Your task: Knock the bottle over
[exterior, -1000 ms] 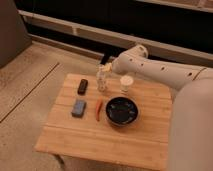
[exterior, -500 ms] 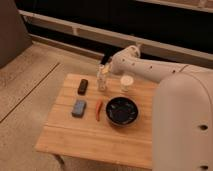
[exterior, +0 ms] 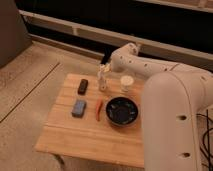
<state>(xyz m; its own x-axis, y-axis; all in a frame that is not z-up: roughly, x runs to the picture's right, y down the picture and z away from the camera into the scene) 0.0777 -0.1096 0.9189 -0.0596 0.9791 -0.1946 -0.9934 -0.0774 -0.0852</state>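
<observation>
Near to far on the wooden table (exterior: pixel 85 142): black bowl (exterior: pixel 121 111), a thin red item (exterior: pixel 98 110) just left of it in view, and a blue-grey pad (exterior: pixel 79 108) further left. Back row: dark block (exterior: pixel 83 86), then the bottle (exterior: pixel 103 83) standing upright near the far edge, with the cream cup (exterior: pixel 127 83) beside it. The gripper (exterior: pixel 103 68) sits at the bottle's top, slightly behind it. We can't tell how wide it's set. The bottle's axis is vertical, so we'd judge a push high on the neck tips it.

A light wooden table (exterior: pixel 80 137) stands on a speckled pale floor (exterior: pixel 27 87). Behind runs a dark wall (exterior: pixel 165 22) with a pale horizontal rail (exterior: pixel 60 24).
</observation>
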